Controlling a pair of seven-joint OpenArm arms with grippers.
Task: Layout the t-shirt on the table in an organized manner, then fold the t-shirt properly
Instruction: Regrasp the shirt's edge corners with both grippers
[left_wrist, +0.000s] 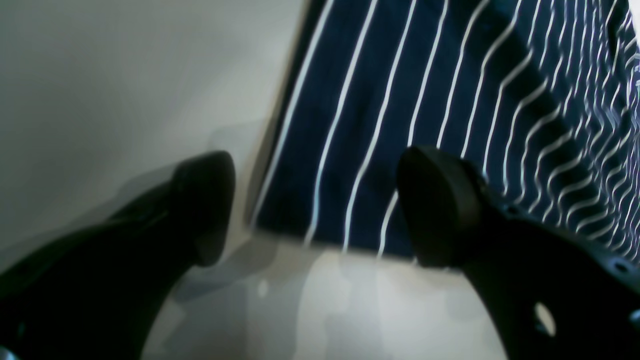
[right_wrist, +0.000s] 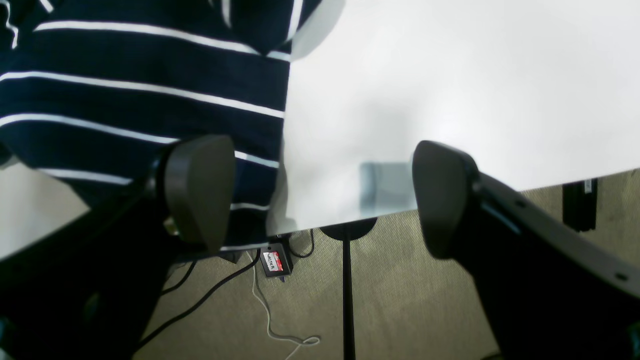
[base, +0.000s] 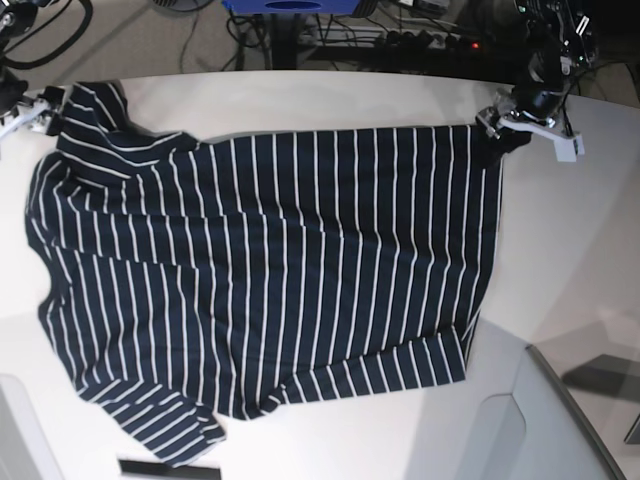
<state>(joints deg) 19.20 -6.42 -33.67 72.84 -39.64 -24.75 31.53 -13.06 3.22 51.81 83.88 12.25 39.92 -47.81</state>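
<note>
The t-shirt (base: 280, 270), dark navy with thin white stripes, lies spread flat on the white table (base: 560, 240). My left gripper (base: 497, 128) is at the shirt's far right corner. In the left wrist view the gripper (left_wrist: 320, 210) is open, with the shirt's corner (left_wrist: 400, 100) lying between its two fingers, unclamped. My right gripper (base: 40, 108) is at the far left sleeve. In the right wrist view the gripper (right_wrist: 322, 195) is open over the table's edge (right_wrist: 450, 75), with the shirt's edge (right_wrist: 140, 100) behind the left finger (right_wrist: 200, 190).
Below the table edge lie carpet, cables and a small labelled box (right_wrist: 274, 262), with a thin dark stand pole (right_wrist: 346, 290). A dark seam (base: 565, 400) crosses the near right of the table. A small black object (base: 168, 467) lies at the front edge.
</note>
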